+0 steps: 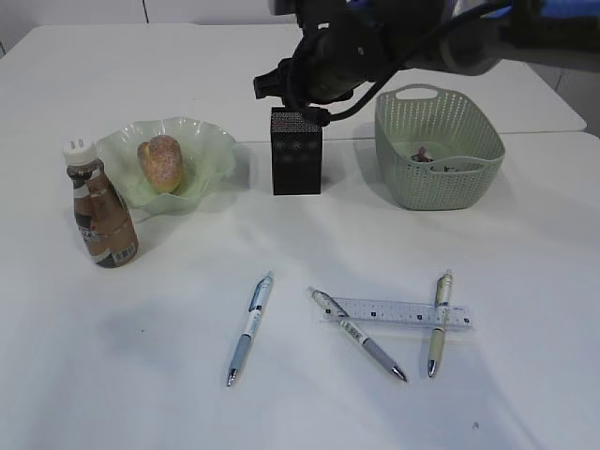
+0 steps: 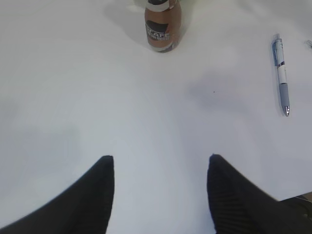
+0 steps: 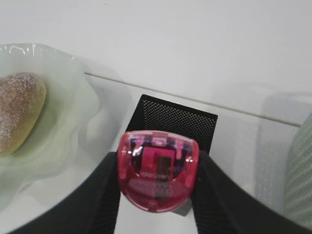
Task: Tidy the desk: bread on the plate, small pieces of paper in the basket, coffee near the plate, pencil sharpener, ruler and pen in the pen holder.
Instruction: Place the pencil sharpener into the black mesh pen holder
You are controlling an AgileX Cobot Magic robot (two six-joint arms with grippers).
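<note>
Exterior view, pens [image 1: 249, 329] across ruler [image 1: 398, 312]

The desk [image 1: 169, 375] is plain white; the bread [image 1: 160, 162] is golden-brown with a pale sugary dusting; the plate [image 1: 211, 150] is pale translucent green; the coffee [image 1: 101, 216] bottle is brown with a white cap and a brown-and-silver label; the pen holder [image 1: 296, 155] is black with a dotted mesh pattern; the basket [image 1: 441, 183] is sage green with perforated walls; the pencil sharpener [image 3: 157, 169] is translucent pinkish-red with a dark core; the right gripper [image 3: 158, 195] is black, as is the left gripper [image 2: 161, 195]; the ruler [image 1: 398, 312] is clear with dark markings; the left pen [image 1: 249, 329] is pale blue and grey; the middle pen [image 1: 358, 335] is white and grey; the right pen [image 1: 439, 322] is pale green.
</note>
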